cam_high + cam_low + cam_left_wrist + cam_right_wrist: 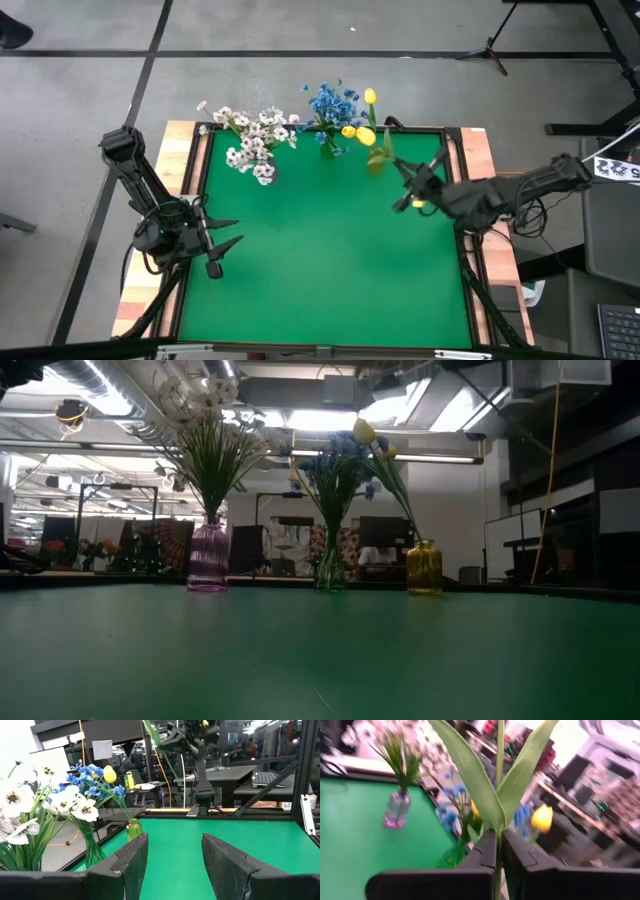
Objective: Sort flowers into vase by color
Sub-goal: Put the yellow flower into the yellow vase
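Three vases in a row along table's (pixel 330 270) far edge: left vase (pixel 208 556), middle vase (pixel 331 569), right vase (pixel 424 568). Flowers (pixel 255 140) in each. Right gripper (pixel 408 178) beside right vase, left gripper (pixel 232 232) at left side.

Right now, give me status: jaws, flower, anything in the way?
Right gripper shut on a yellow flower stem, held above the table's far right. Left gripper open, empty, near left. Yellow vase not yet reached. Path looks clear.

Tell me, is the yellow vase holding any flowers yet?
Yes. In the low view, green stems rise from the yellow vase up to a yellow bud.
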